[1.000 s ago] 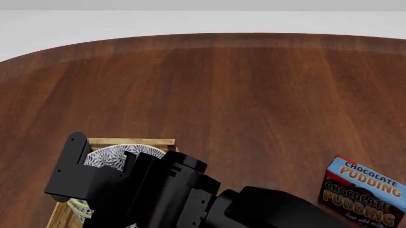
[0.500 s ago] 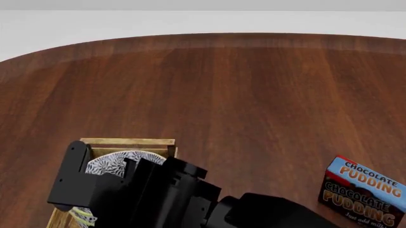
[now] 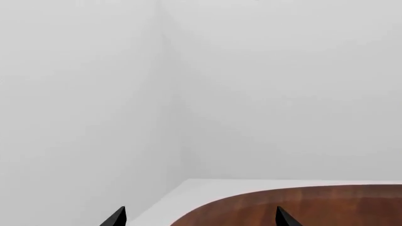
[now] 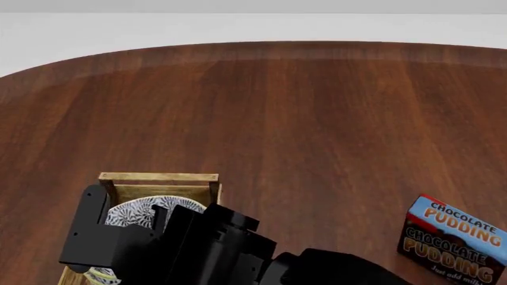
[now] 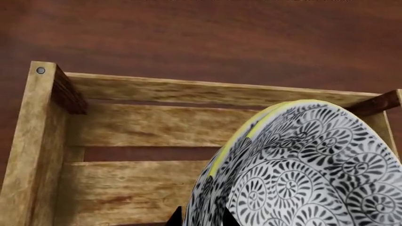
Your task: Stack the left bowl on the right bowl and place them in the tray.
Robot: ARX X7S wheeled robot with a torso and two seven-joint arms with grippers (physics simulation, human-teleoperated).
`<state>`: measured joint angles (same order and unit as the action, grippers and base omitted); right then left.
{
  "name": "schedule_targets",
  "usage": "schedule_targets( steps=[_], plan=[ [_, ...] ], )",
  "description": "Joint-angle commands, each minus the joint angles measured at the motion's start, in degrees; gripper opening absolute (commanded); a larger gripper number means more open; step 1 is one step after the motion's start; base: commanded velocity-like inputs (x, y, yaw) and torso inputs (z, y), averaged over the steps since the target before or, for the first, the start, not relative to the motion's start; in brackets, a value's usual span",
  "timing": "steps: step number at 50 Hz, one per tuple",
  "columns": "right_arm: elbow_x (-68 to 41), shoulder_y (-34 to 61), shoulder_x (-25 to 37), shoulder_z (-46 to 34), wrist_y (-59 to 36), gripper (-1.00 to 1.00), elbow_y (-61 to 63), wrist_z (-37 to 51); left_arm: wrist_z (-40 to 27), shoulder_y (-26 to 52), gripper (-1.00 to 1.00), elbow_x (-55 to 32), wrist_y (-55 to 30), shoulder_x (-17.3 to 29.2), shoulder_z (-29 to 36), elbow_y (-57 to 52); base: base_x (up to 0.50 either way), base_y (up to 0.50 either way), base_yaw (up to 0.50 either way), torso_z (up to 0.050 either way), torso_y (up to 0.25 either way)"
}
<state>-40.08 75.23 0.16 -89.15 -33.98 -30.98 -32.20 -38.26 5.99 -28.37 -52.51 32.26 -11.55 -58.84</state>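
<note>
- Right wrist view shows the stacked bowls (image 5: 295,165) tipped up on edge over the tray (image 5: 44,141): two patterned rims lie nested one inside the other, with a yellow edge line showing along the outer rim.
- The right tool (image 5: 199,217) shows only as two dark finger tips on either side of the bowl wall, narrow and pinching the rims together. Gripping at the rim keeps both bowls locked as one piece, which is probably why they hang at a slant and not level.
- In the head view the black right arm covers most of the bowls (image 4: 146,211); they sit inside the tray's outline, just in front of its far end bar (image 4: 158,177). Whether they touch the slatted bottom I cannot tell.
- The tray stands near the front left of the worktop (image 4: 301,119); the blue pudding box (image 4: 453,240) is well apart at the right and plays no part.
- The left tool (image 3: 199,217) is parked clear of the work, its two tips spread wide with nothing between them, facing the worktop edge and the pale wall.
- Stacking looks done; what remains, I judge, is to settle the pair flat and let go.
</note>
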Motion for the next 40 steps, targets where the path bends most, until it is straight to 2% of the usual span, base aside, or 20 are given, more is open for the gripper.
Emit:
schedule_targets(
  steps=[1, 40],
  plan=[
    [1.98, -0.07, -0.16, 0.55, 1.41, -1.00, 1.03, -5.00, -1.32, -0.39, 1.00, -1.44, 0.26, 1.06, -0.46, -0.13, 0.00, 0.00, 0.00, 0.010, 0.000],
    [3.60, -2.90, -0.16, 0.52, 4.28, -1.00, -1.12, -5.35, -5.73, -1.60, 1.00, -5.54, 2.53, 4.62, -0.15, 0.40, 0.00, 0.00, 0.00, 0.000, 0.001]
  ],
)
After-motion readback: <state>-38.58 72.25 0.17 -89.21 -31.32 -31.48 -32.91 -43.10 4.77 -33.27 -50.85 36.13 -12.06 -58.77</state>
